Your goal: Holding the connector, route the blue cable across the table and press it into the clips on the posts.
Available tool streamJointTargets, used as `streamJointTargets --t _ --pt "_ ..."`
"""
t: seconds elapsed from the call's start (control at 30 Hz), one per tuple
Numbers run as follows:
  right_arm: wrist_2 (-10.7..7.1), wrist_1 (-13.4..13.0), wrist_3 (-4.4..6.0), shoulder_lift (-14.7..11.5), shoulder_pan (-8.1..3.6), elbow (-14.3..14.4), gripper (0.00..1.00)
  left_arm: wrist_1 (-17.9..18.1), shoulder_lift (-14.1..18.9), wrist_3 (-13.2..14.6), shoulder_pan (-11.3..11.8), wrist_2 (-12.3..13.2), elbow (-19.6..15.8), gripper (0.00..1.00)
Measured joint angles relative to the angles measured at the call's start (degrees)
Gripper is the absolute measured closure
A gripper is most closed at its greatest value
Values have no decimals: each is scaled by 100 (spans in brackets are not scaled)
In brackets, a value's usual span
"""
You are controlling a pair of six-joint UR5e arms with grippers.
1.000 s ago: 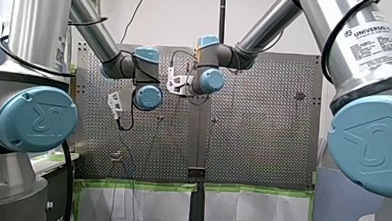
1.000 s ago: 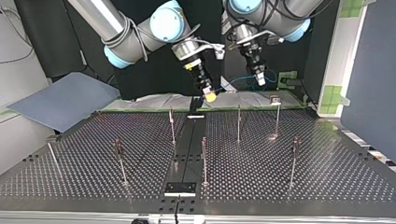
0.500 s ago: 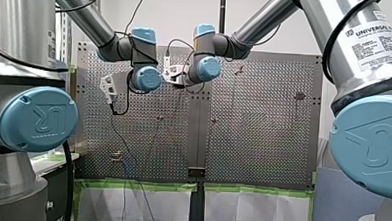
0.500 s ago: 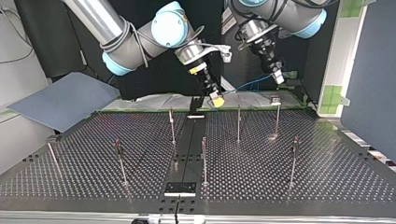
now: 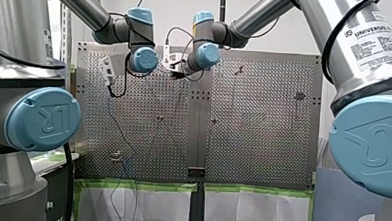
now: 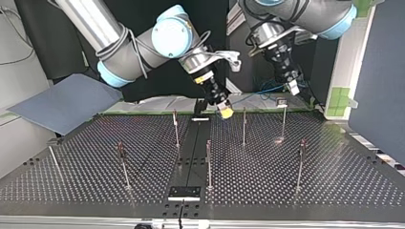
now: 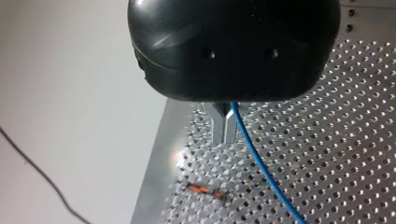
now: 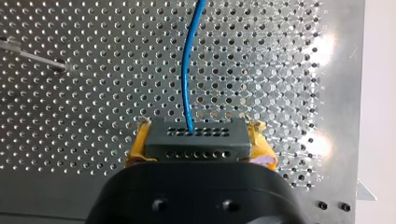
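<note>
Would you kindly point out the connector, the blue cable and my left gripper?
connector (image 8: 195,138): right wrist view, middle of its holed face.
blue cable (image 8: 187,70): right wrist view, stretch ahead of connector.
left gripper (image 7: 224,139): left wrist view, between its fingertips.

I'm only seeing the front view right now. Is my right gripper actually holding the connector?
Observer: Yes. In the right wrist view, the right gripper has its yellow pads clamped on either side of the dark connector.
Operator: And what is my left gripper doing?
Observer: In the left wrist view, the left gripper has its metal fingers closed together. The blue cable runs right against them, but I can't tell whether it's pinched.
</note>
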Motion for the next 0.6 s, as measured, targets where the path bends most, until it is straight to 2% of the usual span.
streamJointTargets --t 0.27,0.43,0.6 --pt "-8 402 -6 290 24 -421 100 -447 -160 16 192 393 208 100" --pt "-17 455 5 377 24 -657 100 -622 -160 67 356 568 274 100" --pt "-103 501 29 567 31 -924 100 -643 -153 131 568 775 285 100"
